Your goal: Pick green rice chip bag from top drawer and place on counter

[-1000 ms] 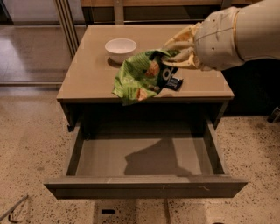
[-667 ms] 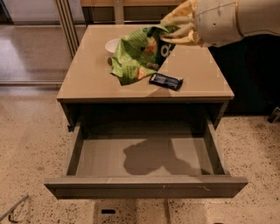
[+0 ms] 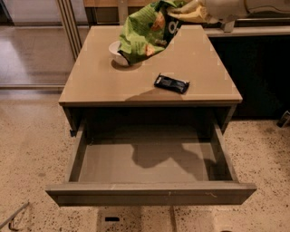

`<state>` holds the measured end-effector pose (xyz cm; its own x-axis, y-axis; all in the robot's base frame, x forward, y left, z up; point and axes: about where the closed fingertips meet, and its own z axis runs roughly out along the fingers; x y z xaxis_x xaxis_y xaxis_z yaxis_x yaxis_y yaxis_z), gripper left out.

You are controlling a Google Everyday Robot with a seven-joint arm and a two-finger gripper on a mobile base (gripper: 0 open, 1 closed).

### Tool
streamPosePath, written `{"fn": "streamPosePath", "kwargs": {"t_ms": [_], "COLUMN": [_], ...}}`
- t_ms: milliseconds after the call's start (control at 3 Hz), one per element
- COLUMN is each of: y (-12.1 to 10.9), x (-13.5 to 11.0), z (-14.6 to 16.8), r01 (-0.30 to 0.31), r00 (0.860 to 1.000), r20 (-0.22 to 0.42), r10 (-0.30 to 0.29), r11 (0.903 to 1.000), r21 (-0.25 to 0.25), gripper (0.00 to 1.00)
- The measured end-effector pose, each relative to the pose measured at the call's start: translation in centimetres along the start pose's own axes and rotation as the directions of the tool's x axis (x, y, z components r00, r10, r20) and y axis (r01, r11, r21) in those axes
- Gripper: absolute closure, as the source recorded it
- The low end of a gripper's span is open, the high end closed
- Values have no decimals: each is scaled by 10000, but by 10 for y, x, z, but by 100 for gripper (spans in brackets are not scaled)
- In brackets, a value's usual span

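Observation:
My gripper (image 3: 181,13) is at the top edge of the camera view, above the back of the counter (image 3: 199,68). It is shut on the top of the green rice chip bag (image 3: 145,31). The crumpled bag hangs down to the left, well above the tan tabletop, and covers part of a white bowl. The top drawer (image 3: 149,161) is pulled fully open below the counter. Its inside is bare, with only the arm's shadow on the floor of it.
A white bowl (image 3: 117,50) stands at the back left of the counter, partly behind the bag. A small flat black wrapper (image 3: 171,83) lies near the counter's front middle. A dark cabinet (image 3: 258,72) stands to the right. Speckled floor surrounds the cabinet.
The gripper has risen and moved toward the back of the counter with the bag. The bag now hangs higher, over the bowl. The black wrapper is uncovered.

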<state>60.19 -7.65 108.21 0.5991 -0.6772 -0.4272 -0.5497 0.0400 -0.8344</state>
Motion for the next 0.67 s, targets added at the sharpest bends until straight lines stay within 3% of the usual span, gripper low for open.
{"fn": "streamPosePath", "kwargs": {"t_ms": [333,667], "y": [1,-2], "x": [9,57], "z": [-8,-22], "r01": [152,5], "r00": [9992,9915], "r20": [-378,-1300], "r10": [-152,51], "r11": [9999,9991], "r21": [-15,430], "gripper": [100,100]}}
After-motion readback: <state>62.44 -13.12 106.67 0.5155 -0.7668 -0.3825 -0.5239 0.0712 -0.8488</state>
